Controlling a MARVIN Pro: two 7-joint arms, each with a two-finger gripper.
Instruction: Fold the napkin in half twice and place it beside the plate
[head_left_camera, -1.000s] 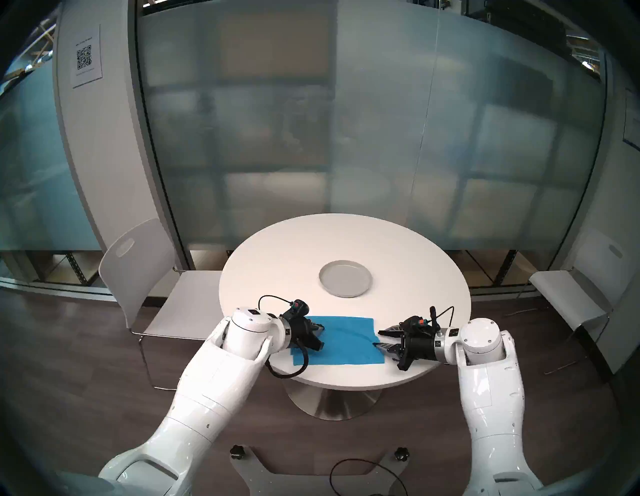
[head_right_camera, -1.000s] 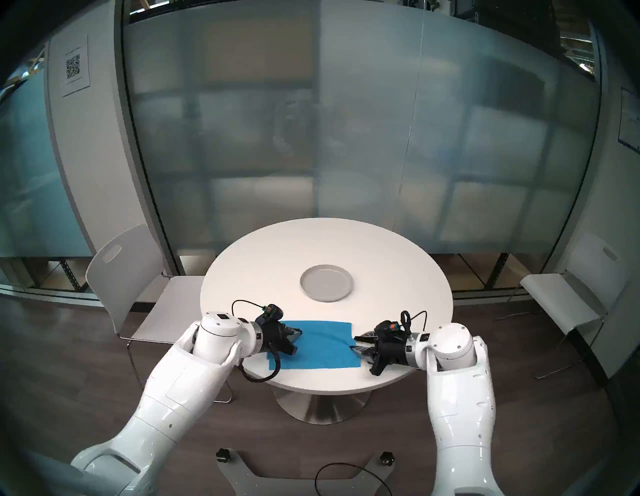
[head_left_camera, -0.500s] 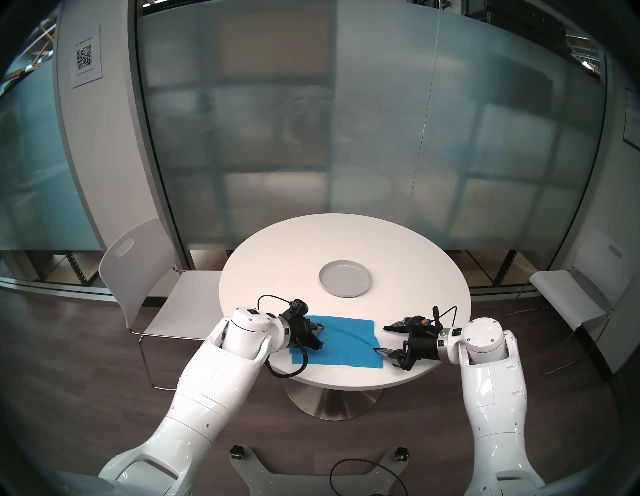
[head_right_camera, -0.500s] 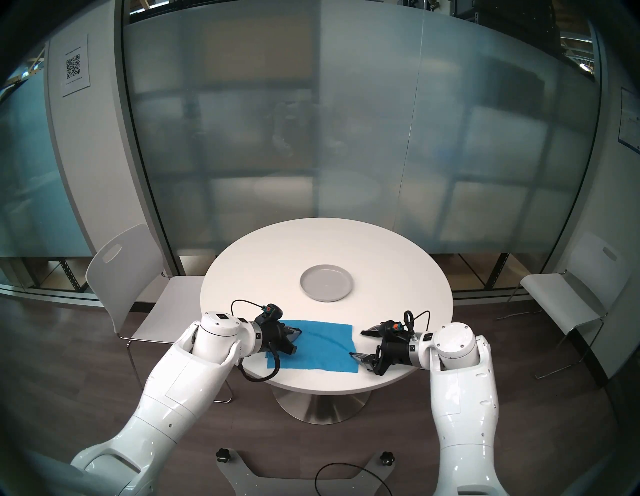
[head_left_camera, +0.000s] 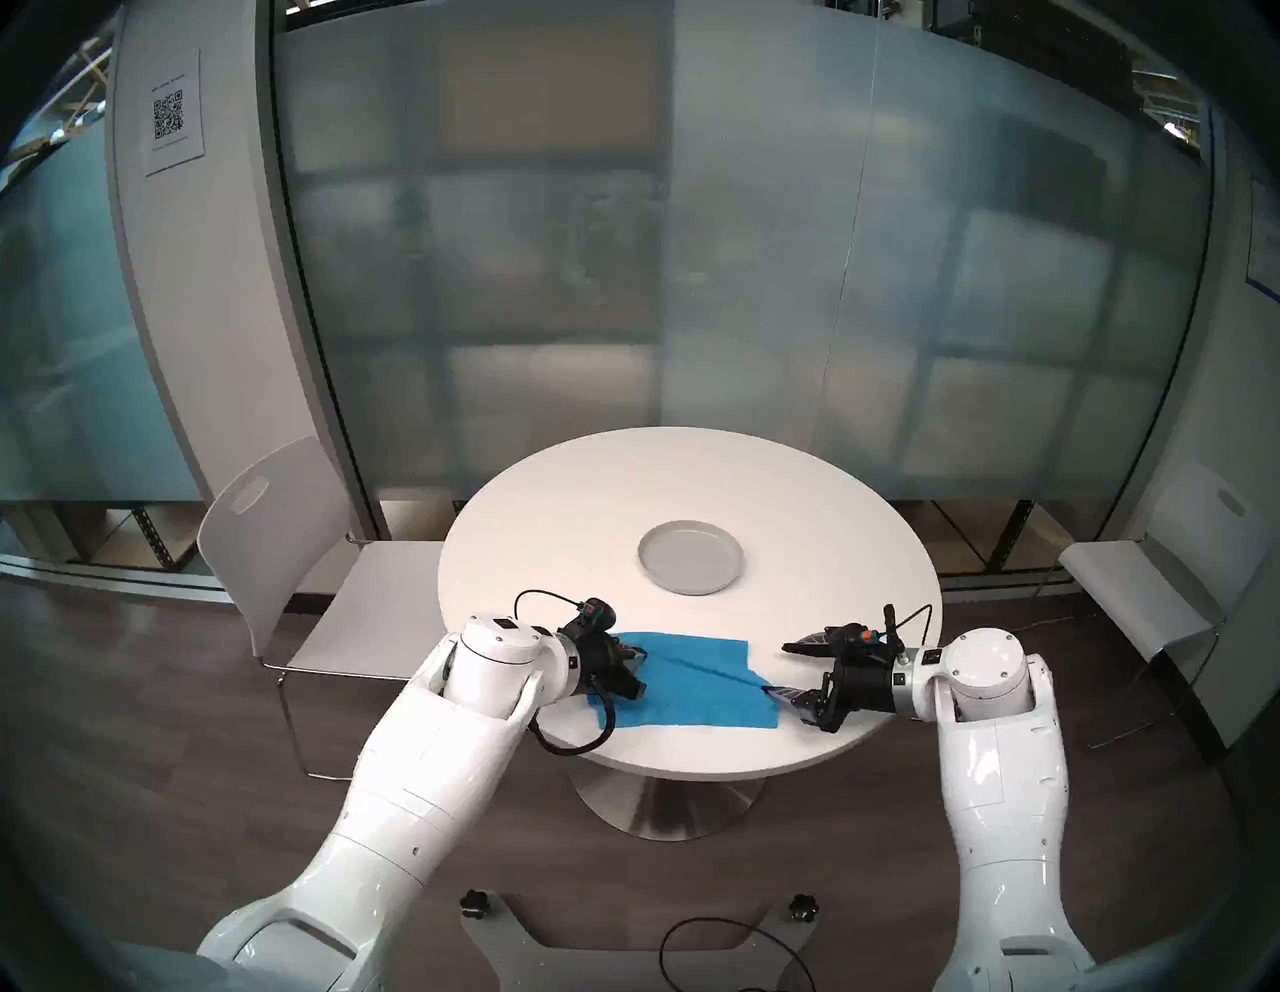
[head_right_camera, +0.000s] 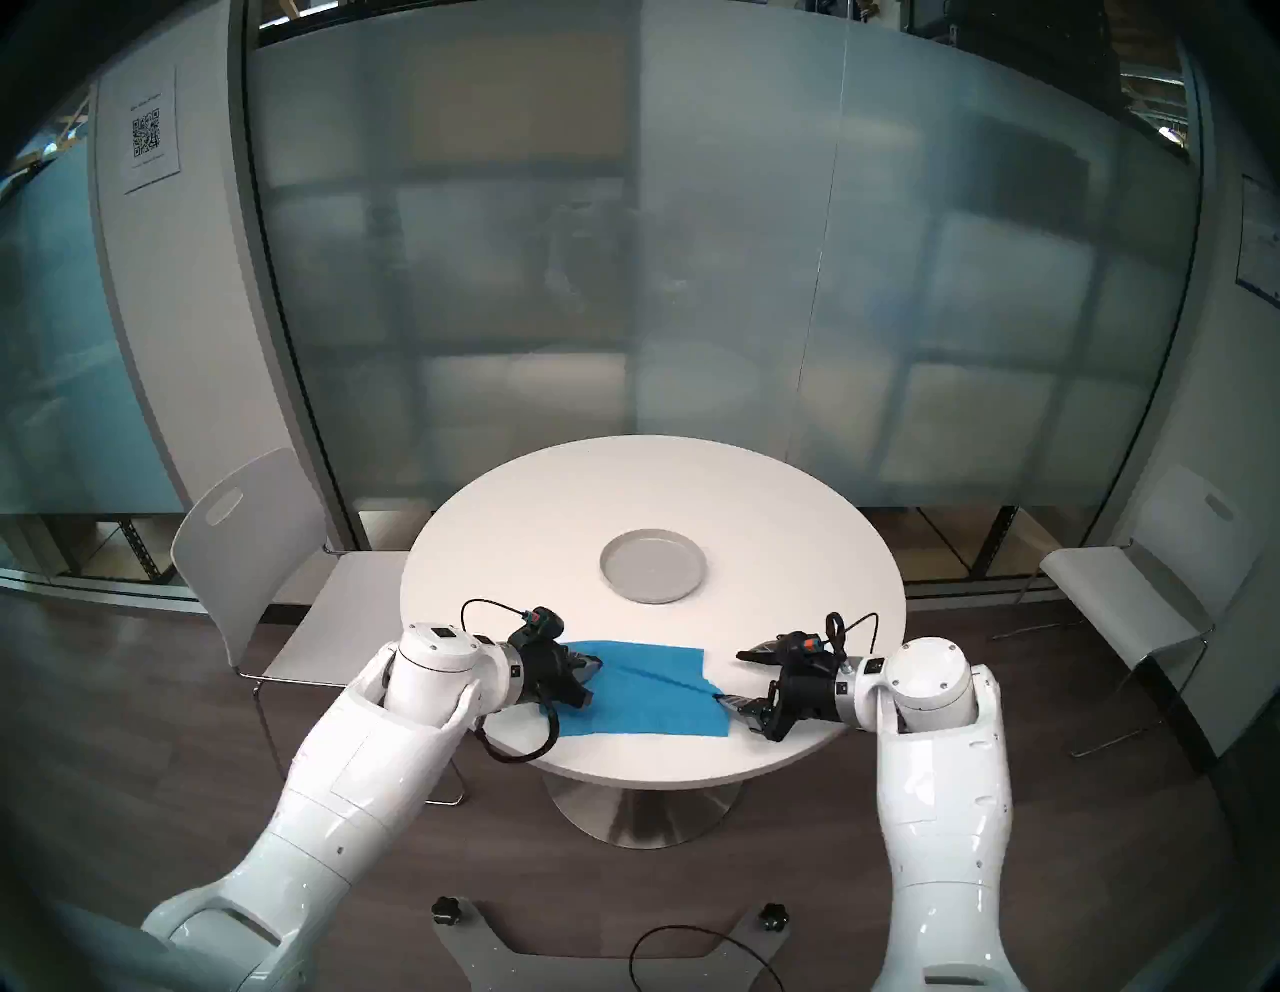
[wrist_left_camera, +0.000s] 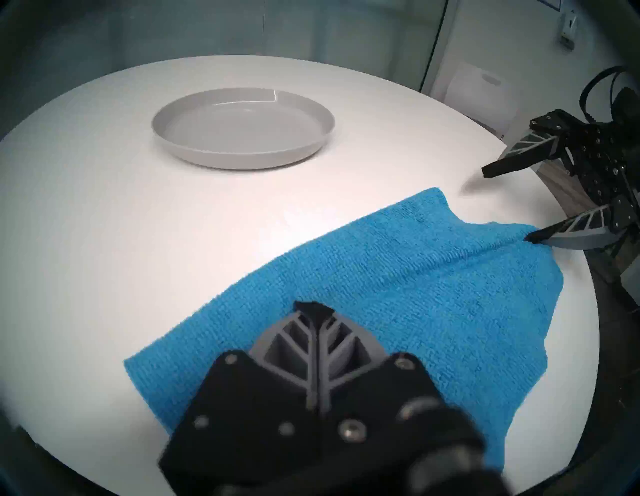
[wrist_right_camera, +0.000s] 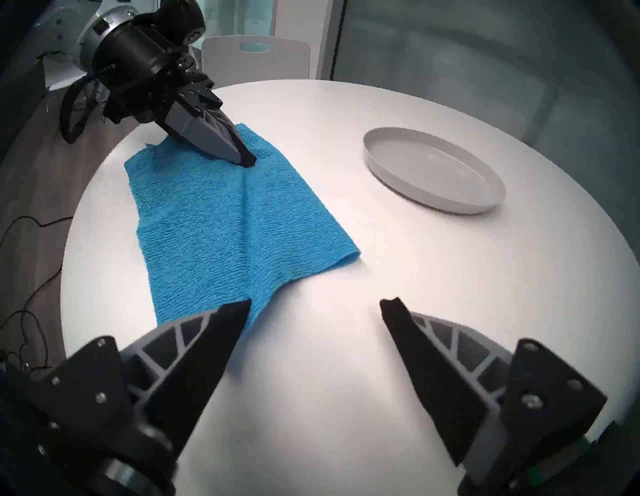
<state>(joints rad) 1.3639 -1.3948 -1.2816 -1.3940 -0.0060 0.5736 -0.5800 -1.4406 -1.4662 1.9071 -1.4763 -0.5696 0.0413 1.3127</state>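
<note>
White and round, the counter (head_left_camera: 554, 526) is placed before a frosted glass wall (head_left_camera: 692, 242), with a white chair (head_left_camera: 277, 554) seen at each side over a dark wood floor (head_left_camera: 173, 693). The grey plate (head_left_camera: 690, 557) is set near the middle of the counter, and nothing is held in it. The blue napkin (head_left_camera: 692, 686) is spread at the near edge, apart from the plate. The left hand (wrist_left_camera: 313, 308) is pressed together on the napkin's left part. The right hand (wrist_right_camera: 315, 304) is spread wide, one fingertip (wrist_right_camera: 239, 311) touching the napkin's right edge.
</note>
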